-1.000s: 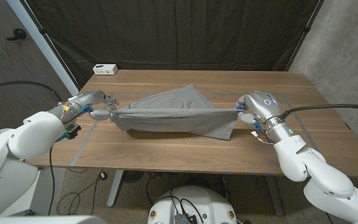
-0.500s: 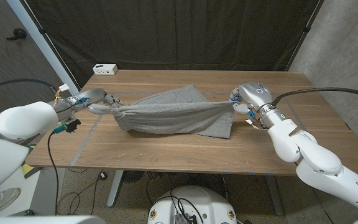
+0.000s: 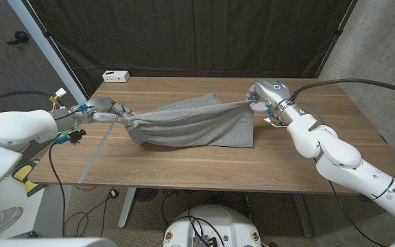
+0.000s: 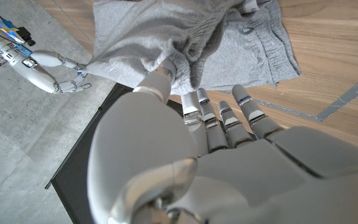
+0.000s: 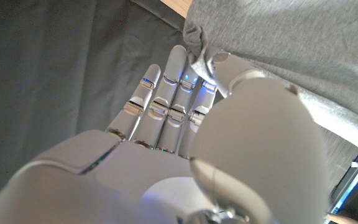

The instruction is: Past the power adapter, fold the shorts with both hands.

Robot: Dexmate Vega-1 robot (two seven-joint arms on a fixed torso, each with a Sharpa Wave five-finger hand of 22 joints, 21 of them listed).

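Black curtains hang behind your wooden table (image 3: 184,161), with a concrete wall to the robot's right and a dark door to its left. You have one pair of grey shorts (image 3: 194,123), one white power adapter (image 3: 116,76) and two hands at work. The shorts lie across the middle of the table, pulled taut between the hands, the adapter well apart from them at the far left corner. Your left hand (image 3: 110,112) pinches the shorts' left end, where the cloth bunches into a knot-like gather. Your right hand (image 3: 260,97) pinches the right end at the far edge of the cloth, lifted well off the wood. A strip of grey tape (image 3: 96,149) runs along the table near your left arm.

Your left wrist view shows the waistband gathered between thumb and fingers (image 4: 219,115) and your right hand (image 4: 55,71) across the cloth. Your right wrist view shows a fold of fabric (image 5: 272,43) nipped between thumb and fingertips (image 5: 182,74) against the curtain.
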